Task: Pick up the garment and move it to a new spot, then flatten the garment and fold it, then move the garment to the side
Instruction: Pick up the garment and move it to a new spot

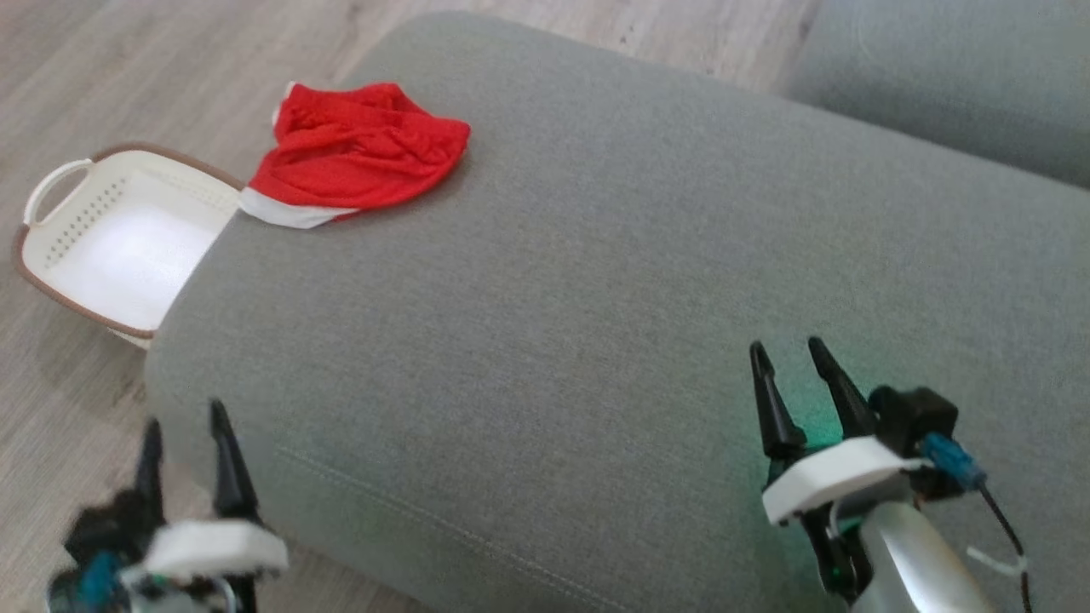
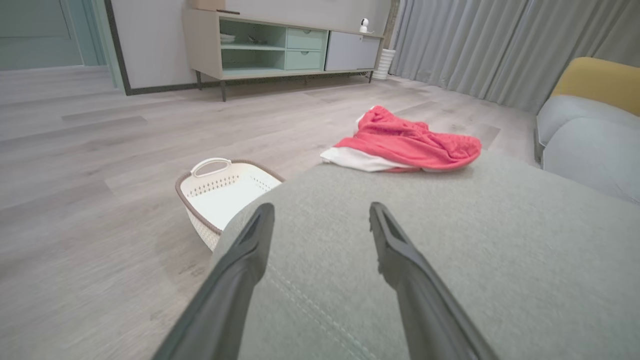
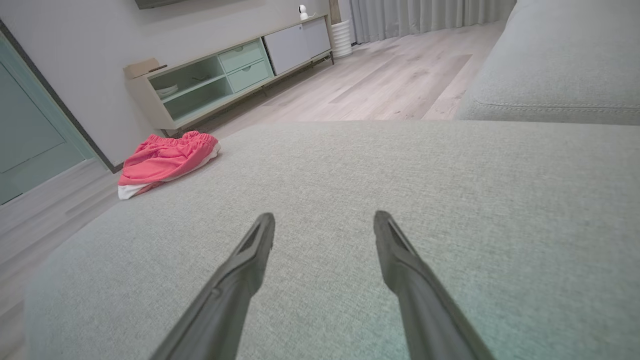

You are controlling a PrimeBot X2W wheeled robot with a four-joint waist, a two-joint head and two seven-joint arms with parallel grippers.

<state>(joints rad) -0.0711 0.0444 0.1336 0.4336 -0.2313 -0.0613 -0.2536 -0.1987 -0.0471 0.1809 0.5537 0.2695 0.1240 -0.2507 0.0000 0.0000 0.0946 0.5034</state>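
Red garment [image 1: 358, 149] lying crumpled at far left sofa [image 1: 596, 298] corner, beside basket [image 1: 85, 213]. Left gripper [image 1: 186, 417], right gripper [image 1: 787, 345] hovering at near end, jaws apart, probably readying pickup.

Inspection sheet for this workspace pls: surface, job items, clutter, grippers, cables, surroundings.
Surface: grey fabric sofa cushion, stitched seam near the front edge.
Job's things: crumpled red garment with white trim, lying at the cushion's far left corner, not held.
Clutter: white perforated plastic basket with brown rim, on the floor beside the cushion's left edge.
Grippers: left gripper open, holding nothing, at the near left corner; right gripper open, holding nothing, over the near right part.
Cables: thin black cable with a blue connector at the right wrist.
Surroundings: pale wood-look floor, pale green sideboard, grey curtains, second grey sofa cushion.
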